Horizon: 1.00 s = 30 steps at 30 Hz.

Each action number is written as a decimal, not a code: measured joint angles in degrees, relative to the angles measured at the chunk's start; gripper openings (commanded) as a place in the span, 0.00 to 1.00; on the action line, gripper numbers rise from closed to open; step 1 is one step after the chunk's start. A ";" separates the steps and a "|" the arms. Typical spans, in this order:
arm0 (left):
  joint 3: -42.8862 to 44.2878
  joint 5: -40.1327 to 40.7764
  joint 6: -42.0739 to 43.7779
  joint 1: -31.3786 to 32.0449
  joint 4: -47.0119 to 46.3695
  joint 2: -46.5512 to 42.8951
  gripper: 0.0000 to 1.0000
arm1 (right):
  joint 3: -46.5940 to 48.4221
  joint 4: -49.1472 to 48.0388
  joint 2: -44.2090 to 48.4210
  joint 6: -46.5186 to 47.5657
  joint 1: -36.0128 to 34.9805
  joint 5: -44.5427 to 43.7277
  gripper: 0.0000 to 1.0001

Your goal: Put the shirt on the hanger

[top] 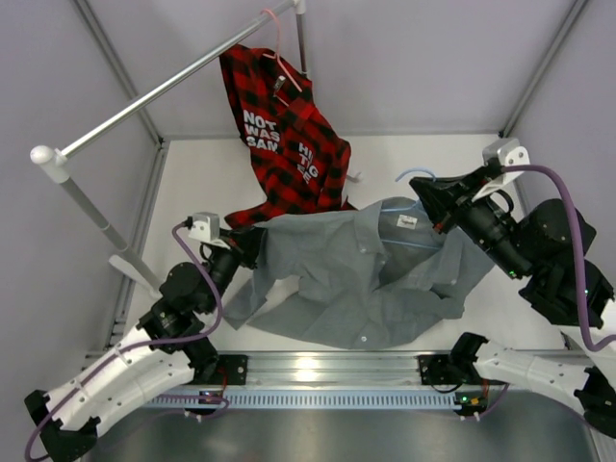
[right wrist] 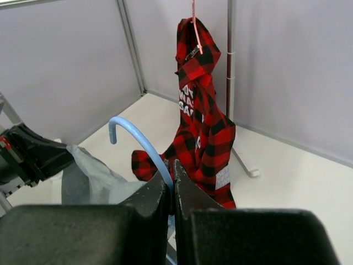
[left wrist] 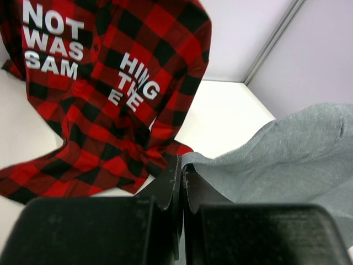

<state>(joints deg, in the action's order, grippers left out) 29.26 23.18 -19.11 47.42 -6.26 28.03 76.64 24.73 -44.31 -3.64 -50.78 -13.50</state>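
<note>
White table [top: 207, 183] under the shirt [top: 356, 279] — left jaws clamp its left edge, right jaws clamp the hanger [right wrist: 140, 142] neck.

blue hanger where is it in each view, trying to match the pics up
Top external: light-blue hanger, hook right of centre, above the grey shirt collar.
Left wrist: not in view.
Right wrist: left of centre, hook curving up from between the right fingers.
Shared landmark: red-and-black plaid shirt, in all three.
</note>
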 measured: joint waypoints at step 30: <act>49.20 -52.15 20.96 -0.07 21.44 34.40 0.98 | 1.36 0.20 -2.12 1.90 0.00 6.99 0.00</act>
<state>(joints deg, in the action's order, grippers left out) 78.46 -28.97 1.85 47.35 15.18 62.43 78.00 24.93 -46.44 -1.74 -50.78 -6.50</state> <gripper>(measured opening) 0.980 0.005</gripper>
